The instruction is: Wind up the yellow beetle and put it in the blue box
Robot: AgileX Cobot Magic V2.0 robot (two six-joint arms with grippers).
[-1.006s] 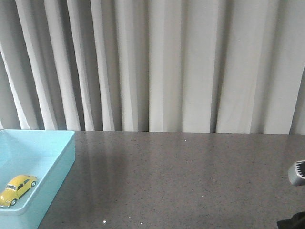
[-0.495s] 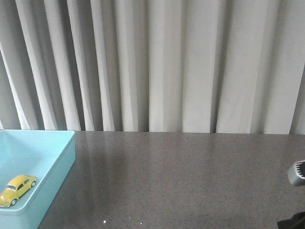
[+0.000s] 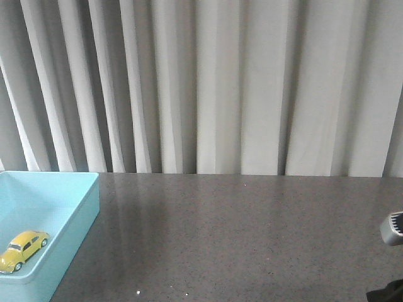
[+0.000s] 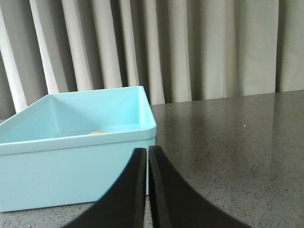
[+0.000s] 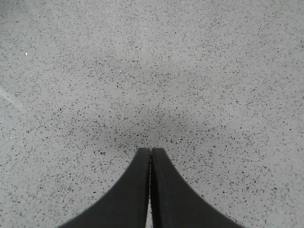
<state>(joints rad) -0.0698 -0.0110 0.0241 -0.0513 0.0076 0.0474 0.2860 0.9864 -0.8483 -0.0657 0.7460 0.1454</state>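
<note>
- The place looked like a lab or test setup.
- A speckled grey table (image 3: 252,233) held a light blue box with a yellow toy car in it.
- Plain pale curtains (image 3: 220,88) closed off the background.

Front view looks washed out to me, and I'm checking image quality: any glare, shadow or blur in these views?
Front view: soft pale sheen streaks on the table, yellow beetle slightly soft. Left wrist view: blue box sharp, evenly lit. Right wrist view: faint shadow ahead of the right gripper.
</note>
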